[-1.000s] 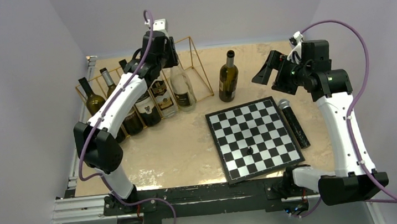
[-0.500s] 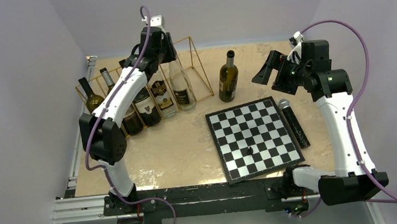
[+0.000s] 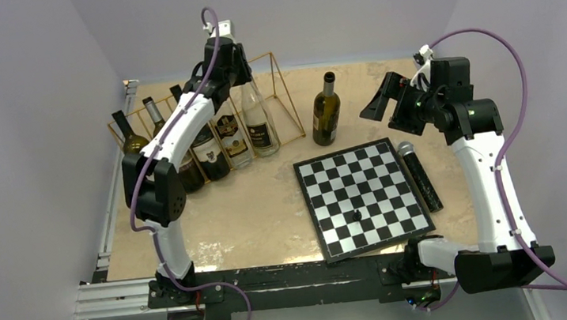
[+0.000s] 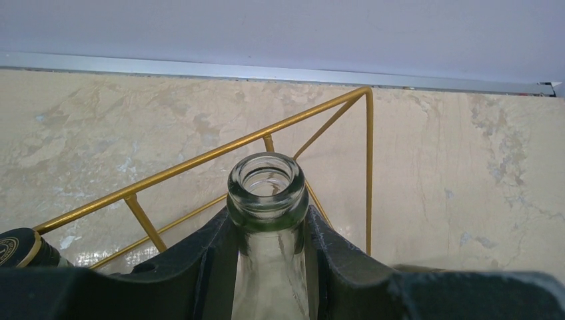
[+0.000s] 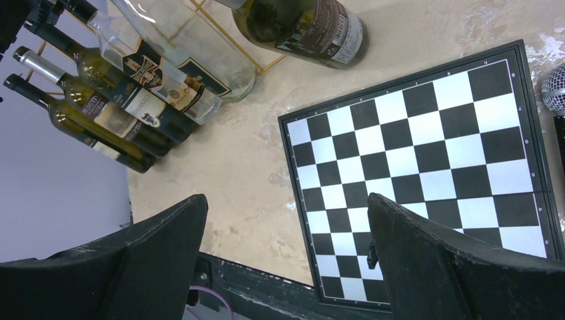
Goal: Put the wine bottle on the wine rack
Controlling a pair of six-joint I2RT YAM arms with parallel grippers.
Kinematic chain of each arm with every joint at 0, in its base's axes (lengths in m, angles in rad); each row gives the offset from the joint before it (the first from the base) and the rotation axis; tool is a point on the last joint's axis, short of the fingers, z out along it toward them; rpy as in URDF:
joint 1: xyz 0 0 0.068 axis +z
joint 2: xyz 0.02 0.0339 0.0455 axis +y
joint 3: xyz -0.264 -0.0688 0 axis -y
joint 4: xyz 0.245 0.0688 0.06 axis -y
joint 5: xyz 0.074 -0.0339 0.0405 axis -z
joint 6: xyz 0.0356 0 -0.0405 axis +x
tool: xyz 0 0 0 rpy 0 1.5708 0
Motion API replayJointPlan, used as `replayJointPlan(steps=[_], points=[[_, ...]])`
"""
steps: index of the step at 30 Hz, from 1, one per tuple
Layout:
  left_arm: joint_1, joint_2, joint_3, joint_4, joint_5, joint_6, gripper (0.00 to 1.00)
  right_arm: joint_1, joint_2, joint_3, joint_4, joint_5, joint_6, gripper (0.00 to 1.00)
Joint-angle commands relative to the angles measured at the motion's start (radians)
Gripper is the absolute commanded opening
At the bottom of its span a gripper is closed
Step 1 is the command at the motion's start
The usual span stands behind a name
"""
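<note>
A clear bottle (image 3: 260,127) sits in the wine rack (image 4: 368,173). It is at the right end of the row of bottles, and its neck slants up toward the back wall like its neighbours. Its base seems to rest low at the front of the rack, though the overhead view is too small to be sure. The left tool (image 4: 268,223) pinches the bottle just under the open mouth. One black finger (image 4: 213,250) presses the glass on each side of the neck, and the rim stands clear above them. The gold wire of the rack runs behind and to the right of the mouth.

Three dark bottles (image 3: 208,152) and another clear one lie in the slots to the left of the held one, labels up. Another dark bottle (image 3: 325,112) stands upright on the bench (image 3: 270,209), near the rack's right end and apart from it.

The chessboard (image 3: 362,197) lies flat in front of that bottle, with one small dark piece (image 3: 356,216) on it near the front edge. A black microphone (image 3: 418,173) lies along the board's right side.

The right tool (image 5: 285,199) hangs in the air above the bench with its fingers spread wide and nothing between them. It is to the right of the standing bottle.
</note>
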Motion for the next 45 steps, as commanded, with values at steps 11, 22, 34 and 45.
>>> replayJointPlan(steps=[11,22,34,45], points=[[0.011,-0.006,0.007,-0.021,-0.166,-0.079,0.31,-0.003,-0.012,-0.002,0.033,0.010,0.023,0.95],[0.012,0.013,0.025,-0.053,-0.133,-0.103,0.47,-0.003,-0.007,-0.006,0.035,0.005,0.024,0.95],[0.014,-0.041,0.065,-0.080,-0.083,-0.112,0.56,-0.003,-0.008,0.005,0.033,0.001,0.024,0.95],[0.006,-0.158,-0.061,0.178,0.503,-0.015,0.99,-0.003,-0.002,0.026,0.038,-0.027,0.016,0.95]])
